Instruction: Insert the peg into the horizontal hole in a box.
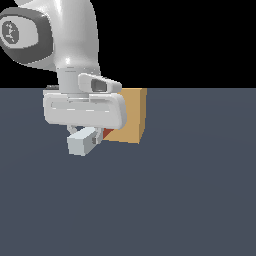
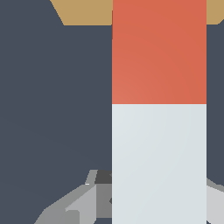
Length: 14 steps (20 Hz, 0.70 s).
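You can see the gripper [image 1: 86, 136] with its jaws clenched on the pale part of the peg [image 2: 159, 109], holding it level above the counter [image 1: 190, 190]. Its red end meets the box [image 1: 131, 116]. You have one peg, one box.

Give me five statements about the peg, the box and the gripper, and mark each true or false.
1. The gripper holds the peg. True.
2. The peg's grey end points at the box. False: the red end faces the box; the grey end points away.
3. The box is blue. False: it is tan.
4. The fingers grip the peg on its grey part. True.
5. The peg lies loose on the floor, far from the box. False: it is held in the gripper with its red end at the box.
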Motion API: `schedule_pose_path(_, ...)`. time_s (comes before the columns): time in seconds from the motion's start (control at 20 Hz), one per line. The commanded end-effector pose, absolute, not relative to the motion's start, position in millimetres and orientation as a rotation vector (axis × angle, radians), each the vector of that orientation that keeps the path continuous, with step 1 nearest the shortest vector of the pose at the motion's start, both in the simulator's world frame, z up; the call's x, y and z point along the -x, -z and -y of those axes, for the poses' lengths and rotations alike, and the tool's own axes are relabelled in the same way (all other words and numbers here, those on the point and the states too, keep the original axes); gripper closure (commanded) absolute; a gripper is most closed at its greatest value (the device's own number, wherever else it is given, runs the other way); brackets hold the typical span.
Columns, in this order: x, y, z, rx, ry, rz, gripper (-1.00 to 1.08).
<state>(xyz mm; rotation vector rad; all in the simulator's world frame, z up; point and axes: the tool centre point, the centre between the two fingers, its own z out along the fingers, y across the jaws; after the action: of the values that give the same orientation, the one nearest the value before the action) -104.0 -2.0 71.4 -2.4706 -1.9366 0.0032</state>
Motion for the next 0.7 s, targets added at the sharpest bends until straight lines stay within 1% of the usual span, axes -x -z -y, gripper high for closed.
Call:
schedule_pose_path(0.0,102.7,-72.4,-0.7,2.471,0.0,1.938,1.08)
schedule_pose_path(0.25,98.7,-72.7,-19.5,2.472,0.001,1.938,1.08)
schedule_pose_path(0.65,85.2,-73.3,-76.2,2.472,0.003,1.938,1.08)
